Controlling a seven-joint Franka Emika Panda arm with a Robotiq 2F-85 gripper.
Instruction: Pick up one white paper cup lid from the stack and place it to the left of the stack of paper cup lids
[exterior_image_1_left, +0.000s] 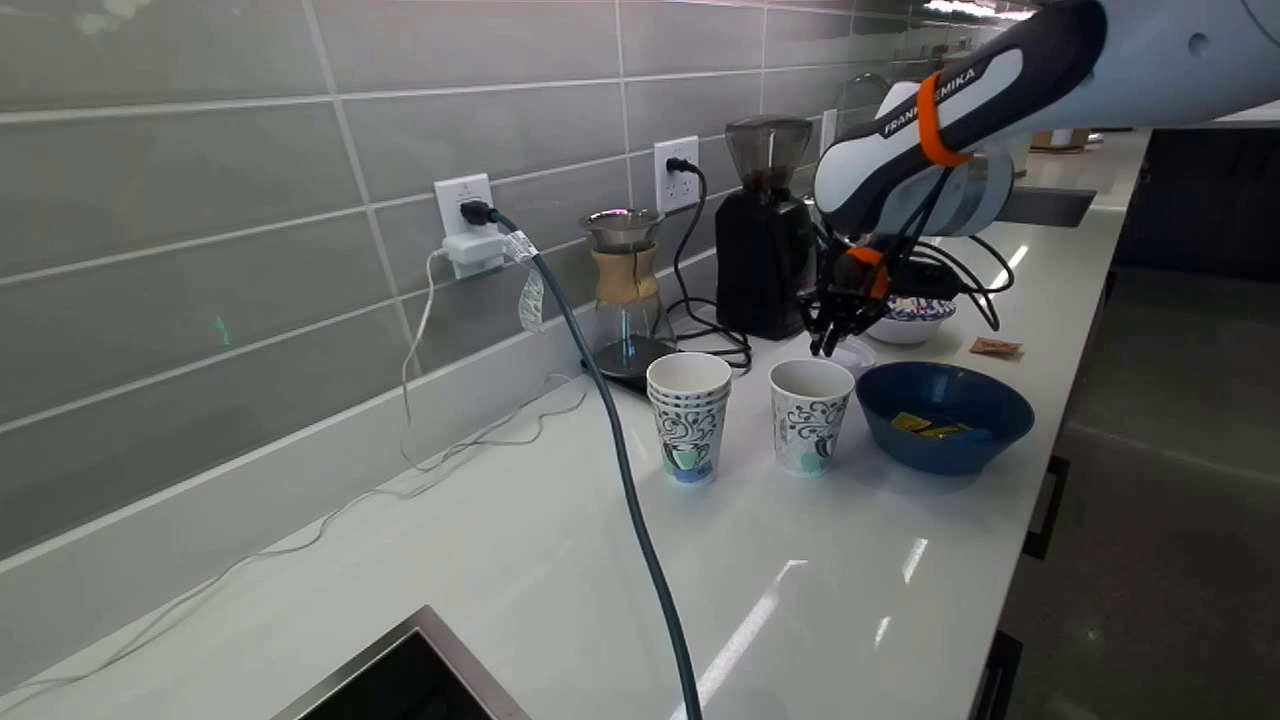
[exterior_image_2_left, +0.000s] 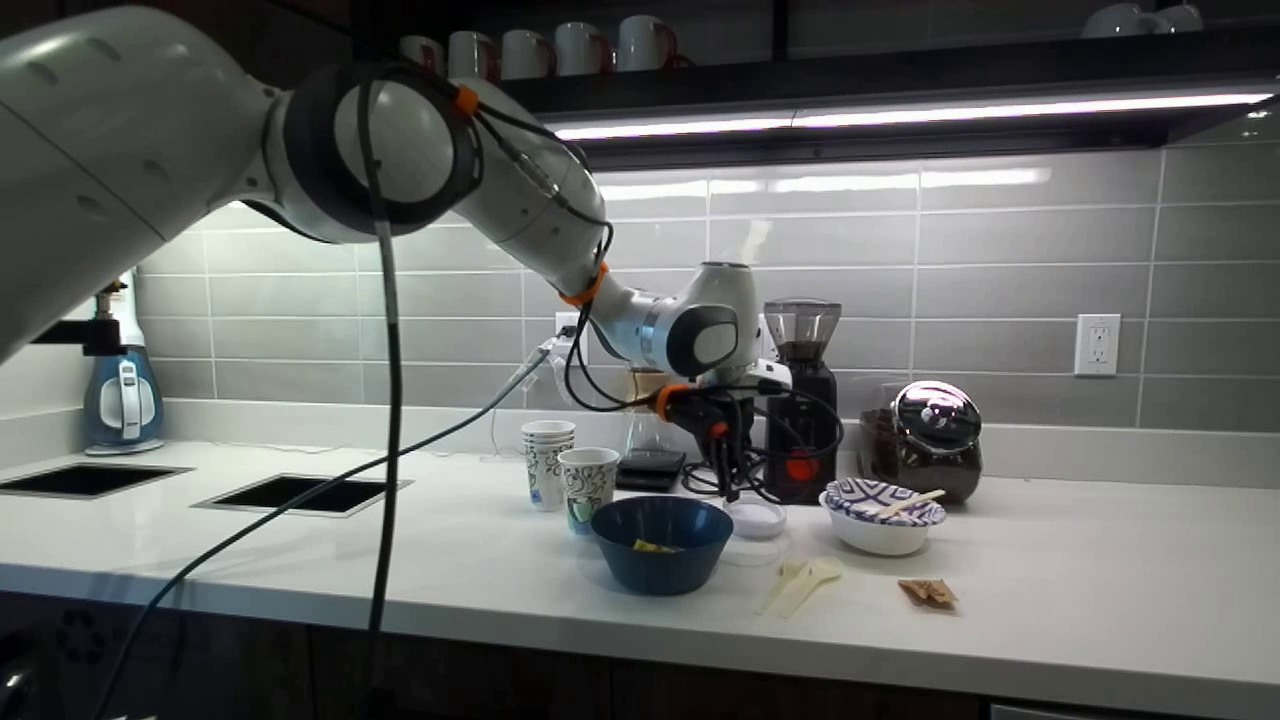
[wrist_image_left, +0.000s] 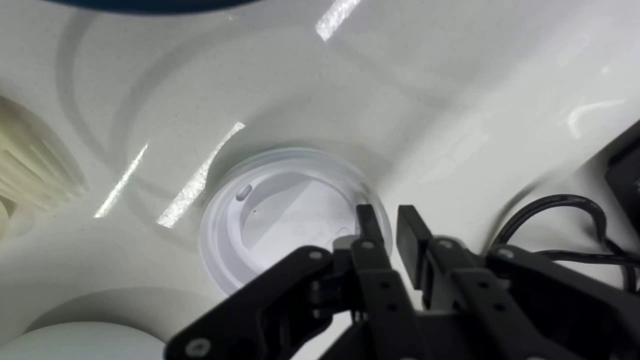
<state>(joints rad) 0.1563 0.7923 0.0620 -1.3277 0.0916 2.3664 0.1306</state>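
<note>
The stack of white paper cup lids (wrist_image_left: 292, 220) sits on the counter in the wrist view, with the top white lid (wrist_image_left: 235, 220) facing up. The stack also shows in both exterior views (exterior_image_1_left: 855, 352) (exterior_image_2_left: 757, 518), partly hidden in one by my gripper and a cup. My gripper (wrist_image_left: 389, 215) points down at the stack's edge and is open with a narrow gap. One fingertip overlaps the lid's rim in the wrist view, the other lies just outside it. Nothing is between the fingers. The gripper also shows in both exterior views (exterior_image_1_left: 822, 345) (exterior_image_2_left: 736, 492). Whether the fingertips touch the lid is unclear.
A blue bowl (exterior_image_2_left: 660, 560) and patterned paper cups (exterior_image_1_left: 690, 430) stand close to the lids. A white bowl (exterior_image_2_left: 880, 535), wooden-coloured spoons (exterior_image_2_left: 800, 585) and a brown packet (exterior_image_2_left: 928, 592) lie on another side. A black grinder (exterior_image_1_left: 765, 260) and its cable (wrist_image_left: 565, 200) are near the wall.
</note>
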